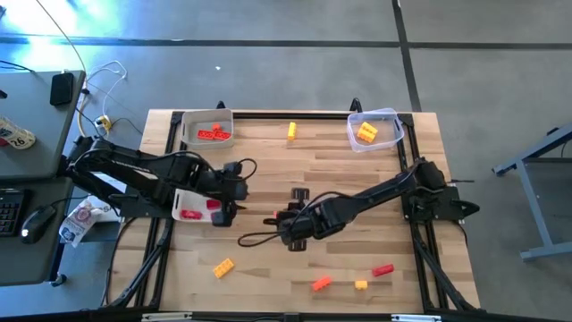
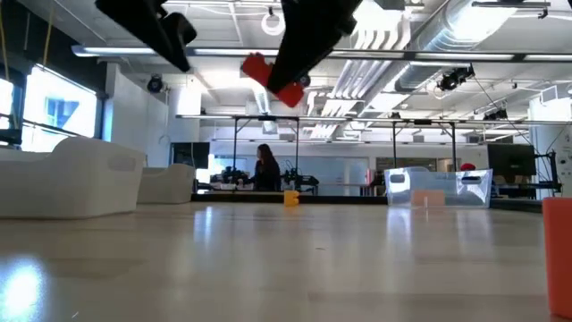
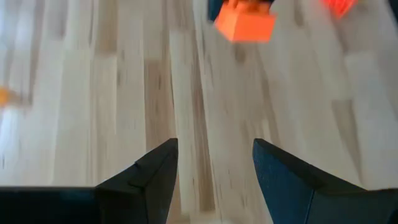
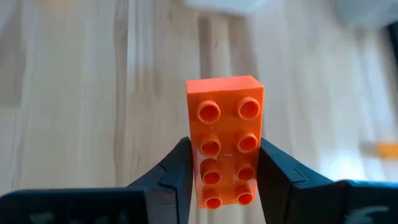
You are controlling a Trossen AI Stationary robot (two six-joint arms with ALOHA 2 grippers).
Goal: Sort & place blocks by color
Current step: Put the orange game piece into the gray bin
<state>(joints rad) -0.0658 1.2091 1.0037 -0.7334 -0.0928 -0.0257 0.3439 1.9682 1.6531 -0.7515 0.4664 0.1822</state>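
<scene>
Right pincer (image 4: 224, 177) grips a studded, rectangular orange plastic block (image 4: 225, 146).

Light wooden plank counter (image 1: 295, 259), dark-framed. Resting on it, beyond the left gripper (image 1: 234, 190): white tray (image 1: 189, 118) holding red blocks (image 1: 214, 134). Right beside that gripper, a second white tray (image 1: 178, 202), red blocks inside. Far from the right gripper (image 1: 288, 225), at the back corner: clear tub (image 1: 393, 121) with yellow blocks (image 1: 366, 133). Lone yellow block (image 1: 291, 131) at the back edge. Loose along the front: orange-yellow block (image 1: 222, 266), orange block (image 1: 321, 283), small yellow block (image 1: 360, 285), red block (image 1: 382, 269).
</scene>
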